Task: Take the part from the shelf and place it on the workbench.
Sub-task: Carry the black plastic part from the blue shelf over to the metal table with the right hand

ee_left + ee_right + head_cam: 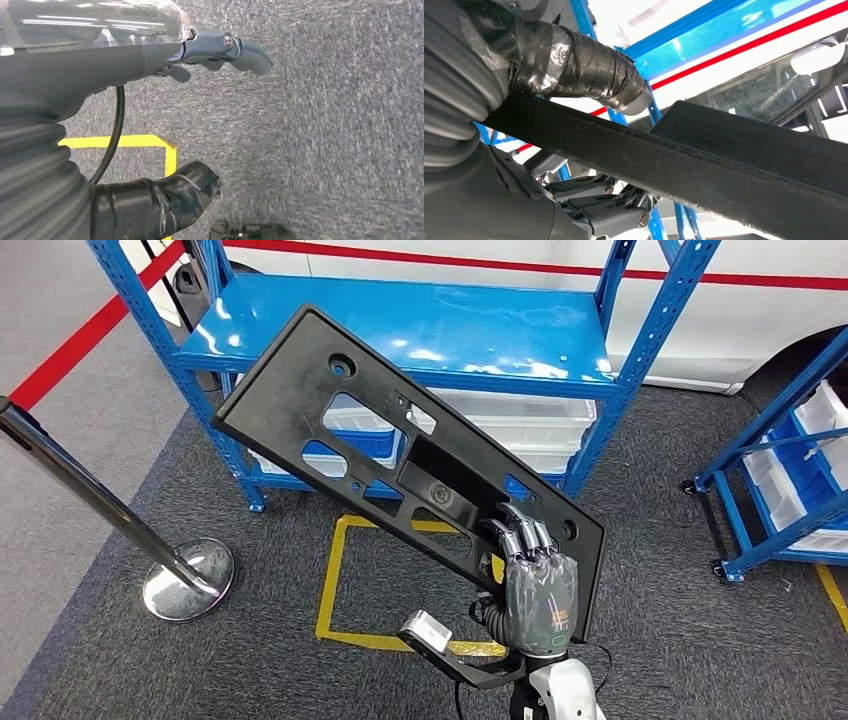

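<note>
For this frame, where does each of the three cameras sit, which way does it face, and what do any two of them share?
Head view: high on the body, facing forward and down at the blue shelf; right hand grips the black part.
Left wrist view: behind the left hand, facing grey carpet and yellow floor tape.
Right wrist view: behind the right hand, facing up along the part's edge.
Shared: head and right wrist views both show part and shelf.

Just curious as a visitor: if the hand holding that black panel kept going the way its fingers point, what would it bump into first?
Probably the blue shelf: the right hand, gripping the black panel, points up toward it. Depth is unclear, though.
</note>
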You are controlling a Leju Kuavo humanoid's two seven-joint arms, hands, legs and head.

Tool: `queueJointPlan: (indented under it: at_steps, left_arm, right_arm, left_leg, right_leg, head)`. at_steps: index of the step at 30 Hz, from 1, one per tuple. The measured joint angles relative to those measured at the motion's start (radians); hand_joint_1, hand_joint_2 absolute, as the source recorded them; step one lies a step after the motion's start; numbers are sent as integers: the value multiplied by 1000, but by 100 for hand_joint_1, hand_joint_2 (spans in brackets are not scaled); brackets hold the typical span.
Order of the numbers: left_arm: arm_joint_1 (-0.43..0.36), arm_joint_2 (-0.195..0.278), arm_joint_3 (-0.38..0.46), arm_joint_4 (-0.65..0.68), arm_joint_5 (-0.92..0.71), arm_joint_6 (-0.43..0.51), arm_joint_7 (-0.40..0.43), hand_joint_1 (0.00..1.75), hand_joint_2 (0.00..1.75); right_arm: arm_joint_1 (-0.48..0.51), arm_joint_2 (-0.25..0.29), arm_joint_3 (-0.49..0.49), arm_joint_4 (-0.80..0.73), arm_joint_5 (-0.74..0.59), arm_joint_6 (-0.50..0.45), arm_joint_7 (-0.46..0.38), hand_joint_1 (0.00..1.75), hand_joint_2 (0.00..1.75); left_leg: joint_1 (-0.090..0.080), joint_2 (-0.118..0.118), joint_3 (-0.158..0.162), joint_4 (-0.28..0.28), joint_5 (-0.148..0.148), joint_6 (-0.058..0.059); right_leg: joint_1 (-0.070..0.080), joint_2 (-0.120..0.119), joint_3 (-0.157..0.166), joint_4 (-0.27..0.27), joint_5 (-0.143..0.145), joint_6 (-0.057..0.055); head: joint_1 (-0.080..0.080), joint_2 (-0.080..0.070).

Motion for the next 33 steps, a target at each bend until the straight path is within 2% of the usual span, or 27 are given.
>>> queueJointPlan:
  at_steps: [1, 2, 4, 5, 6, 7, 9, 10, 11, 12, 14, 16, 17, 19, 20, 21, 22, 23, 25, 26, 27, 29, 30, 31, 33]
  left_arm:
    - [0, 0, 0, 0, 0, 0, 0, 0, 175]
    - [0, -1, 0, 0, 0, 0, -1, 0, 175]
    - [0, 0, 0, 0, 1, 0, -1, 0, 175]
    - [1, 0, 0, 0, 1, 0, -1, 0, 175]
    - [1, 0, 0, 0, 2, 0, -1, 0, 175]
    - [0, 0, 0, 0, 3, 0, -1, 0, 175]
    - [0, 0, 0, 0, 4, -1, -1, 0, 175]
    - [0, -1, 0, 0, 4, -1, -1, 0, 175]
    - [1, -1, 0, 0, 4, -1, -1, 0, 175]
    - [1, -1, 0, 0, 4, -1, -2, 0, 175]
    - [0, -1, 0, 0, 4, 0, -2, 0, 175]
    - [0, -1, 0, 0, 4, 0, -2, 0, 175]
    - [0, -1, 0, 0, 4, 0, -3, 0, 175]
    - [0, -1, 0, 0, 4, 0, -3, 0, 175]
    - [1, -1, 0, 0, 4, 0, -3, 0, 175]
    - [2, -1, 0, 0, 5, 0, -3, 0, 175]
    - [3, -1, 0, 0, 5, 0, -3, 0, 175]
    - [3, -1, 0, 0, 5, 0, -3, 0, 175]
    - [3, 1, 0, 0, 7, 1, -4, 0, 175]
    - [3, 2, 0, 0, 8, 1, -5, 0, 175]
    - [3, 2, 0, 0, 10, 2, -6, 0, 175]
    - [3, 2, 0, 0, 13, 2, -7, 0, 175]
    - [3, 2, 0, 0, 14, 2, -7, 0, 175]
    - [4, 1, 0, 0, 15, 2, -7, 0, 175]
    - [5, 0, 0, 0, 17, 2, -7, 0, 175]
  right_arm:
    - [3, -1, -4, -3, 0, -1, 0, 175, 175]
    - [5, -1, -8, -5, -1, -3, 0, 175, 175]
    - [9, -2, -13, -6, -1, -5, 0, 175, 175]
    - [12, -3, -15, -6, -2, -6, 0, 175, 175]
    - [16, -4, -18, -6, -3, -7, 0, 175, 175]
    - [20, -4, -21, -7, -4, -7, 0, 175, 175]
    - [25, -6, -28, -13, -6, -12, -1, 175, 175]
    - [27, -6, -31, -17, -6, -17, -2, 175, 175]
    - [28, -6, -33, -22, -7, -22, -3, 175, 175]
    - [31, -7, -36, -26, -8, -27, -4, 175, 175]
    - [39, -7, -43, -35, -12, -36, -7, 175, 175]
    - [47, -6, -51, -43, -15, -43, -11, 175, 175]
    - [50, -6, -53, -47, -16, -45, -13, 175, 175]
    - [57, -6, -57, -50, -17, -47, -15, 175, 175]
    - [60, -6, -58, -51, -17, -47, -15, 175, 175]
    - [64, -7, -59, -52, -17, -48, -15, 175, 175]
    - [68, -7, -60, -52, -18, -48, -16, 175, 175]
    - [71, -6, -61, -53, -19, -49, -16, 175, 175]
    - [80, -6, -67, -63, -22, -60, -17, 175, 175]
    - [87, -6, -73, -71, -26, -68, -19, 175, 175]
    - [97, -6, -80, -82, -31, -75, -25, 175, 175]
    - [120, -5, -100, -107, -41, -82, -41, 175, 175]
    - [132, -5, -112, -121, -44, -83, -50, 175, 175]
    - [142, -5, -124, -132, -46, -83, -59, 175, 175]
    - [155, -5, -145, -148, -49, -84, -71, 175, 175]
  left_leg:
    - [2, 2, 0, -6, 6, 7]
    - [4, 6, -1, -9, 10, 13]
    - [2, 10, -6, -9, 12, 17]
    - [1, 12, -7, -7, 12, 17]
    - [0, 14, -9, -5, 12, 17]
    - [0, 16, -9, -2, 11, 17]
    - [-1, 20, -10, 6, 7, 12]
    - [-4, 22, -12, 13, 4, 8]
    - [-6, 24, -14, 17, 1, 3]
    - [-9, 28, -16, 20, 1, -2]
    - [-9, 37, -18, 20, 0, -11]
    - [-6, 32, -30, 49, -27, -21]
    - [-4, 26, -47, 90, -55, -26]
    - [-2, 15, -101, 216, -122, -33]
    - [-2, 13, -123, 269, -140, -34]
    - [-2, 12, -132, 293, -140, -34]
    - [-2, 11, -122, 278, -121, -31]
    - [-2, 7, -95, 225, -88, -27]
    - [-4, -24, -28, 87, -32, -11]
    - [-5, -39, -6, 41, -20, -5]
    - [-7, -49, 4, 17, -18, 0]
    - [-8, -41, 6, 6, -13, 3]
    - [-5, -33, 8, -2, -7, 6]
    - [-2, -24, 10, -11, -1, 11]
    - [0, -4, 12, -19, 6, 19]
  right_leg:
    - [0, -1, -11, 26, -20, 3]
    - [0, -2, -32, 74, -51, 6]
    - [-1, -2, -88, 201, -116, 10]
    - [-2, -3, -108, 247, -130, 11]
    - [-3, -3, -110, 258, -123, 12]
    - [-4, -5, -93, 229, -99, 12]
    - [-3, -23, -24, 100, -39, 7]
    - [0, -33, 2, 46, -22, 2]
    - [2, -41, 16, 13, -15, -2]
    - [5, -42, 17, 3, -17, -7]
    - [5, -29, 12, 0, -11, -17]
    - [0, -20, 10, -6, -3, -29]
    - [-2, -16, 8, -8, 0, -34]
    - [-1, -6, 3, -7, 3, -39]
    - [0, -1, 1, -6, 4, -40]
    - [0, 5, -1, -4, 4, -40]
    - [1, 12, -1, -3, 5, -40]
    - [2, 19, -1, -2, 5, -40]
    - [3, 31, -2, 0, 7, -36]
    - [2, 36, -4, 0, 9, -31]
    - [0, 41, -8, 0, 11, -26]
    - [-1, 53, -11, -3, 17, -13]
    - [0, 51, -13, 0, 14, -8]
    - [2, 43, -22, 17, 0, -3]
    - [3, 19, -62, 107, -57, 3]
  head:
    - [0, 0]
    - [1, 0]
    - [1, 0]
    - [1, 0]
    - [1, 0]
    - [1, 0]
    - [1, 0]
    - [1, 0]
    - [0, 0]
    - [0, 0]
    - [0, 0]
    - [-1, 0]
    - [-1, 0]
    - [-1, 0]
    - [-1, 0]
    - [-1, 0]
    - [-1, 0]
    - [-1, 0]
    - [-1, 0]
    - [-1, 0]
    - [-1, 0]
    - [-1, 0]
    - [-1, 0]
    - [0, 0]
    - [2, 0]
